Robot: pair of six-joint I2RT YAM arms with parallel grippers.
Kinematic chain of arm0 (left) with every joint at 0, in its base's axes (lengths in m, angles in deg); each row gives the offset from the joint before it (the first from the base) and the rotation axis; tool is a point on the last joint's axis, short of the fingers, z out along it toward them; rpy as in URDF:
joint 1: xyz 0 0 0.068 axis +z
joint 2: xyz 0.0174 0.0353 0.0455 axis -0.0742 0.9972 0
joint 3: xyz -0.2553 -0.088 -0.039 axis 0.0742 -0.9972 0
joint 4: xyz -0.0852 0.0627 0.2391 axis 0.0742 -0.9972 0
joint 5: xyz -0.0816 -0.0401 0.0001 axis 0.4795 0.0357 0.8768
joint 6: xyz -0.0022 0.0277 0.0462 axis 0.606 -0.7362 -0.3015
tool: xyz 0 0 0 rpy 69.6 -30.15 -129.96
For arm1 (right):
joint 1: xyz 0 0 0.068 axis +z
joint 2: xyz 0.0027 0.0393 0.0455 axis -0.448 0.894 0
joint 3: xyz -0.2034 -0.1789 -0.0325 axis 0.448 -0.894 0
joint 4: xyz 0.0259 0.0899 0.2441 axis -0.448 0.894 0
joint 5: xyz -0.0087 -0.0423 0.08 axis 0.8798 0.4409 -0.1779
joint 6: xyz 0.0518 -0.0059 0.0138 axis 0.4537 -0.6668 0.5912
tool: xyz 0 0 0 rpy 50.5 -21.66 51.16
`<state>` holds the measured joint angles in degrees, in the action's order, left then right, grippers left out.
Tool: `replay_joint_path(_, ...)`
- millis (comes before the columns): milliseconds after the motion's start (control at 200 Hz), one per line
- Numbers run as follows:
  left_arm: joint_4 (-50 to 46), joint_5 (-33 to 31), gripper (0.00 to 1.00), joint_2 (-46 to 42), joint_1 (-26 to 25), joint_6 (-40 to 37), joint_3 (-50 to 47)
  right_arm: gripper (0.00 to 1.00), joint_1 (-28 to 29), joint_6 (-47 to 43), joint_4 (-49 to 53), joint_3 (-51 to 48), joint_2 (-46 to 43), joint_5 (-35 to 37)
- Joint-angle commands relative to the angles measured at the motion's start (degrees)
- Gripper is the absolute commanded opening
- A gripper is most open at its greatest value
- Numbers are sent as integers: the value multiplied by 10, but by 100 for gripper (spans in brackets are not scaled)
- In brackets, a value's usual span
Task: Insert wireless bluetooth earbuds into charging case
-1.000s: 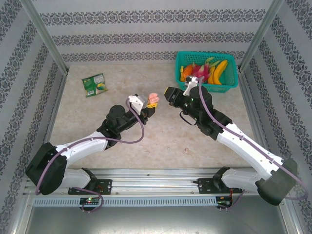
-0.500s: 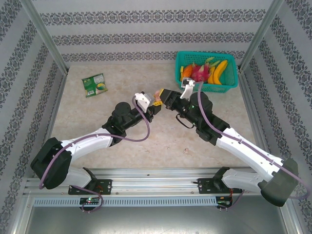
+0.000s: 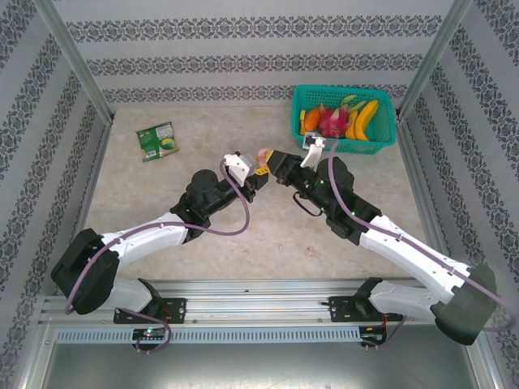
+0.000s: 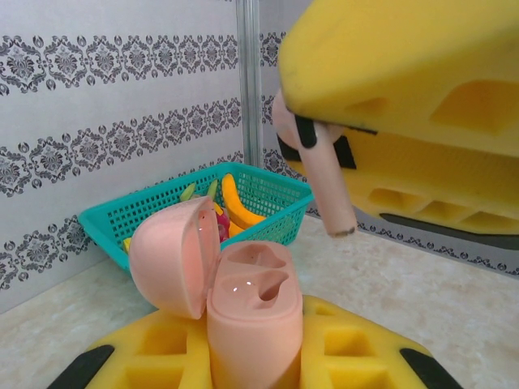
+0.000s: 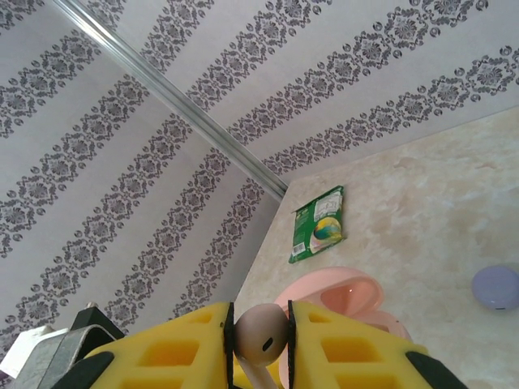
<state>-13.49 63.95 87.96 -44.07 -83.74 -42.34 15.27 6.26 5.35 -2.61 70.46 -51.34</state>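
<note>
**Top external.** Left gripper (image 3: pixel 259 171) is clamped on the open charging case (image 3: pixel 263 152). Right gripper (image 3: pixel 272 159) sits immediately right of the case, almost touching it. Hazard: the two sets of fingers are so close that they could knock together and jolt the case.

**Left wrist.** Earbud (image 4: pixel 318 166) hangs above and right of the case, stem downward, its tip not over either socket. Hazard: lowered as it stands, the stem would likely strike the case rim and twist. Item: pale pink, glossy, rounded head, tapering stem, dark tip.

**Right wrist.** Earbud is pinched at the head between yellow pads (image 5: pixel 188 347), above and to one side of the case. Hazard: the rounded head gives a slim hold and may slip.
</note>
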Motion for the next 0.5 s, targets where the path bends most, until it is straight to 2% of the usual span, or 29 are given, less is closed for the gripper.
replay_joint_path(0,40,-4,0,-12,-10,0,13,25,7,-12,-21,-9,-10,19)
replay_joint_path(495,38,1,0,-22,-15,5,22,24,5,-9,-28,-17,4,26)
